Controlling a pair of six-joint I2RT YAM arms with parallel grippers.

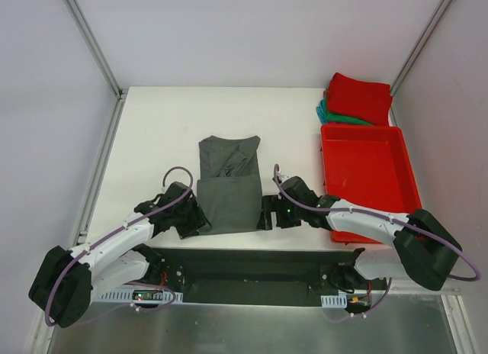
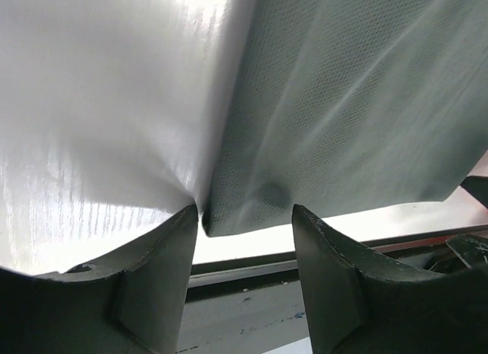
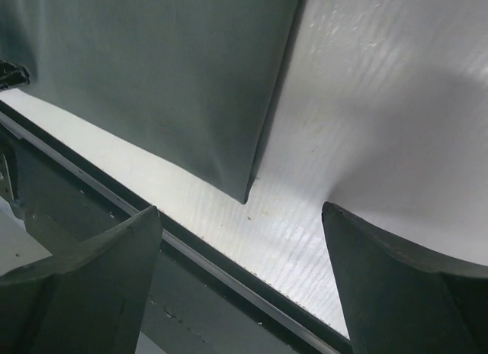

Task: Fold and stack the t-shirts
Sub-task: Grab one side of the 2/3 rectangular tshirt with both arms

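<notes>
The charcoal-grey t-shirt (image 1: 228,182) lies folded lengthwise into a narrow strip in the middle of the white table (image 1: 152,133). My left gripper (image 1: 192,223) is open at the shirt's near left corner (image 2: 229,217), which lies between its jaws. My right gripper (image 1: 266,214) is open at the shirt's near right corner (image 3: 244,186), with nothing between its jaws. The red t-shirt (image 1: 358,98) lies folded on top of the teal-green one (image 1: 329,115) at the far right.
A rigid red plastic tray (image 1: 370,178) stands on the right side of the table, just beyond my right arm. The table's near edge and a dark metal rail (image 1: 259,262) run right below both grippers. Frame posts stand at the back corners.
</notes>
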